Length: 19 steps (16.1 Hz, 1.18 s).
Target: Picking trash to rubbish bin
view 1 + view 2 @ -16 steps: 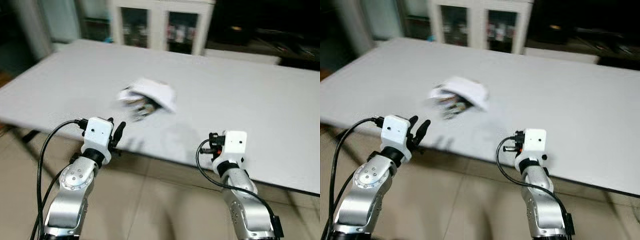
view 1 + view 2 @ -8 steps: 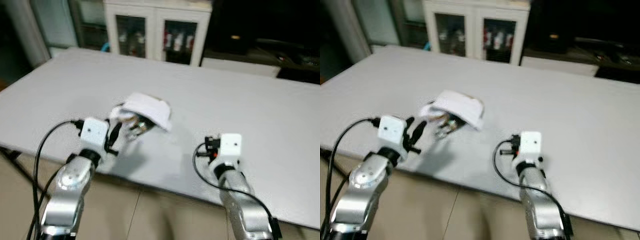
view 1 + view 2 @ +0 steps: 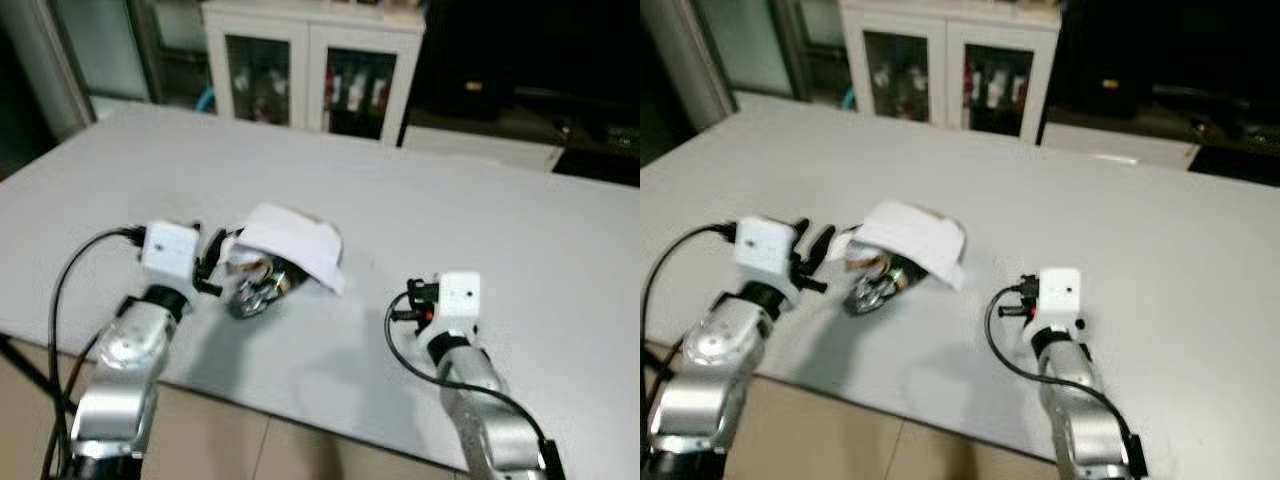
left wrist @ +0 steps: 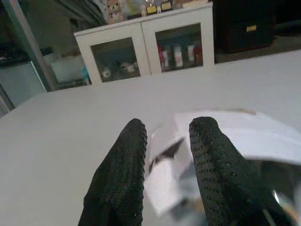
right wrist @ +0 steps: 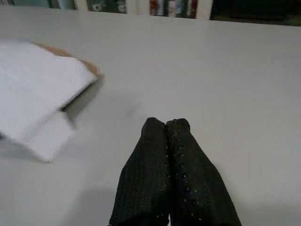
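No text, label, brand or number can be read anywhere in these views.

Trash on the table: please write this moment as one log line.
step: reach | left gripper: open, at trash | right gripper: shut, over table | trash: on table, not lifted

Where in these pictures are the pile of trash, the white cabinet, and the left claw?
pile of trash point(image 3: 292, 240), left eye view, on its white paper top.
white cabinet point(image 3: 312, 62), left eye view, on the frame between its glass doors.
left claw point(image 4: 167, 141), left wrist view, midway between its fingertips.
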### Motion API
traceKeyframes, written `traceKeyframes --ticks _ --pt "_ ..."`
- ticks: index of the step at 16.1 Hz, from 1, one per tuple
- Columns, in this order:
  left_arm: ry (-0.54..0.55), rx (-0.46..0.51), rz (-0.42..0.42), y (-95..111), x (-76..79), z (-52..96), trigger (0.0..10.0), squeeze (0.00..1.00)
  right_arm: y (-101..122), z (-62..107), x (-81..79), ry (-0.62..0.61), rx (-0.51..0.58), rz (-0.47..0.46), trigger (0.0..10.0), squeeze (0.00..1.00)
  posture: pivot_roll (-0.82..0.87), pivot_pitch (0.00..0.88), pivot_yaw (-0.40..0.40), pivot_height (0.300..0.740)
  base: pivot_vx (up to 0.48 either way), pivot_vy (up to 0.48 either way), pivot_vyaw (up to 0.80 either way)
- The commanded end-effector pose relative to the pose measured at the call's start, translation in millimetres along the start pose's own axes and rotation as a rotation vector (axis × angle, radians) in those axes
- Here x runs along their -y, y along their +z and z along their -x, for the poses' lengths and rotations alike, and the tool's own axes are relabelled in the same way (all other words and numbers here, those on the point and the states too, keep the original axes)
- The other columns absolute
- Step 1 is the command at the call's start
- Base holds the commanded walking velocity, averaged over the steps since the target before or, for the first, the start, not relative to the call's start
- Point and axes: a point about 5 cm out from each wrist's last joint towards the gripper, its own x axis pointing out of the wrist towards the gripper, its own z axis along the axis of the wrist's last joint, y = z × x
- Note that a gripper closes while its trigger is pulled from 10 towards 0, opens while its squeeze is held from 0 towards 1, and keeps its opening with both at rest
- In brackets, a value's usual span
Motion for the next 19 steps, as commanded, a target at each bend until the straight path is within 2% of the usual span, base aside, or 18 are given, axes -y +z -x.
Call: traceKeyframes --ticks 1,2,3,5,7,10,11,12,13,14,15,16,17,19 --pt "-0.032 0.021 0.013 5 6.0 -3.9 10.0 1.0 0 1.8 8.1 -0.019 -0.001 -0.002 10.0 0.0 0.06 0.0 -0.023 0.74 0.0 0.0 0.0" --pt "-0.054 0.047 0.005 7 3.7 -4.3 10.0 1.0 1 1.6 6.7 -0.004 0.002 -0.002 10.0 0.0 0.06 0.0 -0.026 0.74 0.0 0.0 0.0" --pt "-0.065 0.033 -0.002 5 -0.1 -7.9 10.0 1.0 2 1.6 4.3 0.013 0.006 -0.003 10.0 0.0 0.06 0.0 -0.032 0.74 0.0 0.0 0.0" --pt "-0.044 0.026 0.043 2 -11.8 -21.3 10.0 1.0 3 1.5 1.6 0.032 0.005 -0.002 10.0 0.0 0.05 0.003 -0.041 0.74 0.0 0.0 0.0" --pt "-0.057 0.019 0.025 0 -17.1 -28.1 10.0 1.0 3 1.6 1.5 0.041 0.005 0.004 10.0 0.0 0.04 0.003 -0.043 0.74 0.0 0.0 0.0" --pt "-0.154 -0.012 -0.045 -5 -19.2 -37.5 10.0 1.0 5 2.6 5.5 0.039 0.007 0.011 10.0 0.0 0.03 0.004 -0.044 0.74 0.0 0.0 0.0" --pt "-0.263 -0.052 -0.152 -13 -17.7 -42.1 10.0 1.0 5 3.9 6.8 0.039 0.004 0.015 10.0 0.0 0.02 0.006 -0.043 0.74 0.0 0.0 0.0" --pt "-0.308 -0.077 -0.229 -16 -18.3 -43.6 10.0 1.0 5 4.8 7.0 0.041 0.002 0.017 10.0 0.0 0.02 0.008 -0.044 0.74 0.0 0.0 0.0" --pt "-0.314 -0.089 -0.316 -18 -21.5 -46.6 10.0 1.0 4 5.3 6.9 0.044 -0.002 0.018 10.0 0.0 0.01 0.01 -0.045 0.74 0.0 0.0 0.0" --pt "-0.321 -0.096 -0.36 -18 -23.2 -48.7 10.0 1.0 4 5.6 6.5 0.049 -0.006 0.02 10.0 0.0 0.01 0.012 -0.046 0.74 0.0 0.0 0.0" --pt "-0.347 -0.111 -0.463 -18 -26.2 -53.4 10.0 0.81 3 6.3 4.9 0.065 -0.014 0.028 10.0 0.0 0.01 0.015 -0.047 0.74 0.0 0.0 0.0" --pt "-0.371 -0.119 -0.535 -17 -28.3 -56.7 10.0 0.0 3 7.0 4.1 0.074 -0.016 0.034 10.0 0.0 0.01 0.016 -0.047 0.74 0.0 0.0 0.0" --pt "-0.398 -0.111 -0.595 -14 -29.9 -62.2 10.0 0.0 3 8.0 4.9 0.074 -0.018 0.035 10.0 0.0 0.0 0.018 -0.047 0.74 0.0 0.0 0.0" --pt "-0.416 -0.109 -0.627 -13 -28.3 -67.2 10.0 0.0 3 8.8 5.9 0.071 -0.021 0.036 10.0 0.0 -0.01 0.02 -0.048 0.74 0.0 0.0 0.0"
